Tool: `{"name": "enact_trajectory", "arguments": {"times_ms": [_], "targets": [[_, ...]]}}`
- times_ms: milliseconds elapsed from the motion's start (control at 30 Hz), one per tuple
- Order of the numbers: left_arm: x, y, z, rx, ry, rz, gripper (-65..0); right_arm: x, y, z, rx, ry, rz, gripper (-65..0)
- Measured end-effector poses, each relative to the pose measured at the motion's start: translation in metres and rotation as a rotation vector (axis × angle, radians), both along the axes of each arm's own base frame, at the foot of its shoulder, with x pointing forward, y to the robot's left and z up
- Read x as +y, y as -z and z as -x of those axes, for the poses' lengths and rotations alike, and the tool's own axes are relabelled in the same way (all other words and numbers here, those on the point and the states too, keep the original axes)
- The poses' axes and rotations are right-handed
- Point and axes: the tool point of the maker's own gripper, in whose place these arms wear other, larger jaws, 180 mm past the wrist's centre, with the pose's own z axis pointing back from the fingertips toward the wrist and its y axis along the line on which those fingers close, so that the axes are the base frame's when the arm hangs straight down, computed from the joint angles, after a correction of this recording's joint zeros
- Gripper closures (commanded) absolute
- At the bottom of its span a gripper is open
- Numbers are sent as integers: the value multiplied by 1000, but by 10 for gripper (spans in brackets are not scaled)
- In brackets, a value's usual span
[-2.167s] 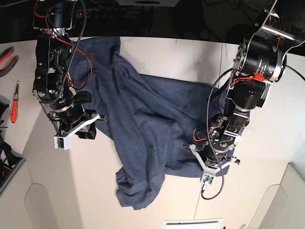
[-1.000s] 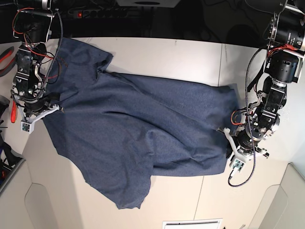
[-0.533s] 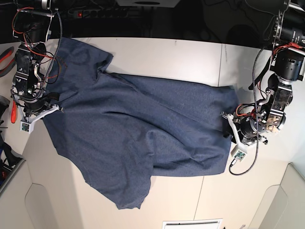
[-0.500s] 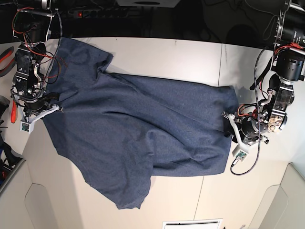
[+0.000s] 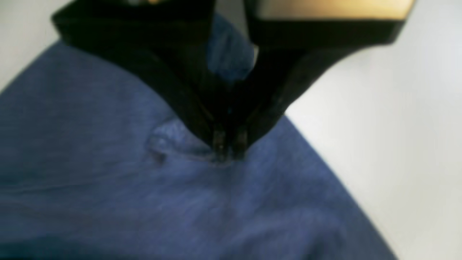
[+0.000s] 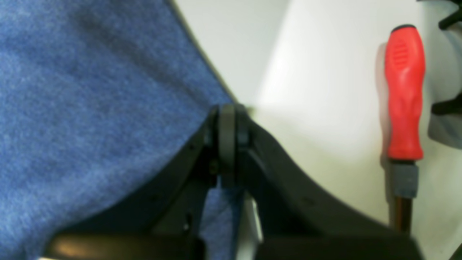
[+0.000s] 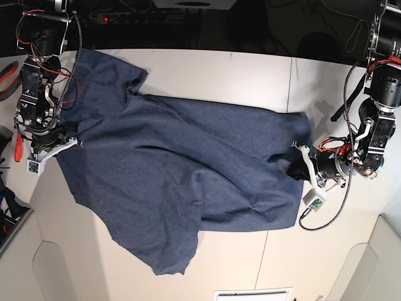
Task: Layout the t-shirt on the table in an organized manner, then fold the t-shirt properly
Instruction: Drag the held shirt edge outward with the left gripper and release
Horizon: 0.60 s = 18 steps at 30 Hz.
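White tabletop (image 7: 219, 69) fills most of the base view, with a dark strip of cables and gear behind its far edge. At that view's left margin a red-handled screwdriver (image 6: 404, 94) lies on the white surface, well clear of the cloth. Just beside it, the right gripper (image 7: 57, 139) sits at the left edge of the t-shirt (image 7: 182, 169); its wrist view shows the jaws pressed together with a sliver of blue fabric pinched between them, the hem running off just beside the fingertips. That hold looks meant to anchor this end while the other is pulled away.

Across the middle, the navy t-shirt lies spread over the table, mostly flat but skewed: one corner reaches up toward the far left, a pointed flap hangs toward the near edge, and soft creases run diagonally through the body. No lettering shows on the upturned side.

On the right, the left gripper (image 7: 298, 164) lies low at the shirt's right edge, its jaws closed tight on a small tuck of fabric that puckers at the tips in the wrist view. With both ends pinched, the arms seem placed to draw the cloth taut; the layout appears unfinished, folding not yet begun.
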Motion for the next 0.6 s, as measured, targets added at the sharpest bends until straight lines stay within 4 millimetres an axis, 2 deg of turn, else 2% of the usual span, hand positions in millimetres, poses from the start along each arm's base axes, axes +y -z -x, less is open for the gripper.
{"name": "enact_trajectory", "arguments": {"times_ms": [167,300,467,533,600], "targets": [[-8,-49,-1,-18,80,22,0,0,0,0,2,0,0,0],[-26,-69,21,88,168,38,0,0,0,0,1,0,0,0],[-44,-73,81,302,293,119,0,0,0,0,2,0,0,0],[-41,-64,108,383,308,148,0,0,0,0,1,0,0,0],[-29,-49,135,476,308,126,0,0,0,0,2,0,0,0]]}}
